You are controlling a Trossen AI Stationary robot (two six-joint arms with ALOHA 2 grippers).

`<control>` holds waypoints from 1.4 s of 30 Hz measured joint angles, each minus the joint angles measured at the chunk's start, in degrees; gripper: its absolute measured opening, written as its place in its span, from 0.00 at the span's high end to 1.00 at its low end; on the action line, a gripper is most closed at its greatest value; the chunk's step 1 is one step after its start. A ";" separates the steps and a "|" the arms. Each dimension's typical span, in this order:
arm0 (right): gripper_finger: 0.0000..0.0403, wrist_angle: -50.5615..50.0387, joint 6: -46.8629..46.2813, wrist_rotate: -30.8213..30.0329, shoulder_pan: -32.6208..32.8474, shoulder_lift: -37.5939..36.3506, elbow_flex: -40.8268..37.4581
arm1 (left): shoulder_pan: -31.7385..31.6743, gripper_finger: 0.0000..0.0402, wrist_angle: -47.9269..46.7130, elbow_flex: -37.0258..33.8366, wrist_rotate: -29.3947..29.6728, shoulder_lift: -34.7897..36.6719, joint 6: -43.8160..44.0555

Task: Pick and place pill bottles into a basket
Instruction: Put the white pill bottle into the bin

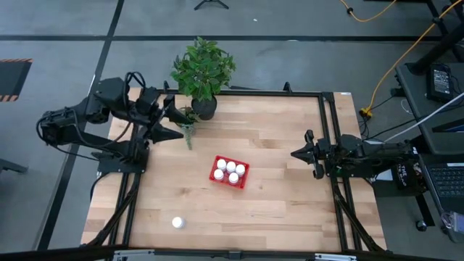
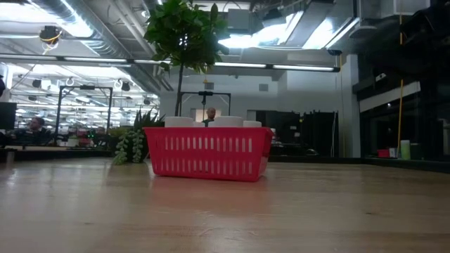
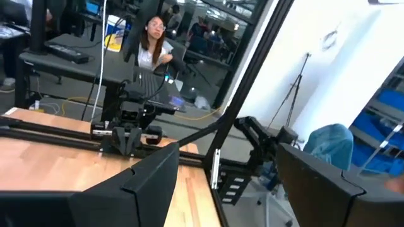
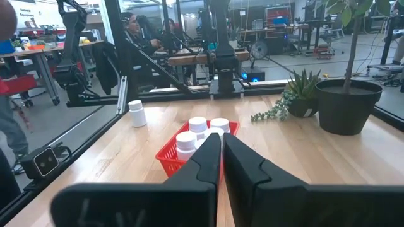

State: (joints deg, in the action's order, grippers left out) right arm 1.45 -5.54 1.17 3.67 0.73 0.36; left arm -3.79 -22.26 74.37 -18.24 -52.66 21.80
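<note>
The red mesh basket [image 1: 230, 172] stands on its base mid-table and holds several white pill bottles [image 1: 230, 167]; their caps show above its rim in the low view [image 2: 209, 151]. One more white bottle [image 1: 177, 222] stands upright alone near the table's near left, and it also shows in the right wrist view [image 4: 136, 113]. My left gripper [image 1: 176, 122] is open and empty at the far left, next to the plant pot. My right gripper [image 1: 294, 154] is shut and empty at the right edge, pointing toward the basket [image 4: 189, 148].
A black pot with a tall green plant [image 1: 204, 107] stands at the far edge, with a small trailing plant [image 1: 188, 123] beside it, close to my left gripper. Black frame rails [image 1: 330, 130] run along the table's sides. A person sits beyond the table [image 3: 153, 44].
</note>
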 joint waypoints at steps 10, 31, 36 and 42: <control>0.95 0.00 0.00 0.00 0.01 0.00 0.00 | 1.67 0.36 -10.76 0.00 -13.56 -4.72 -6.09; 0.95 0.00 0.00 0.00 0.01 0.00 0.00 | 32.16 0.36 -46.23 -0.04 19.62 -16.45 -25.80; 0.95 0.00 0.00 0.00 -0.01 0.00 0.00 | 35.90 0.36 -43.65 -0.04 18.31 -22.74 -18.90; 0.95 0.00 0.00 0.00 0.00 0.00 0.00 | 41.10 0.35 -43.34 1.88 18.12 -31.15 -19.37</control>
State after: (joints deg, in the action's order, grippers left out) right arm 1.45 -5.54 1.17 3.67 0.73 0.36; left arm 37.31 -65.60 76.25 -0.12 -83.81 2.43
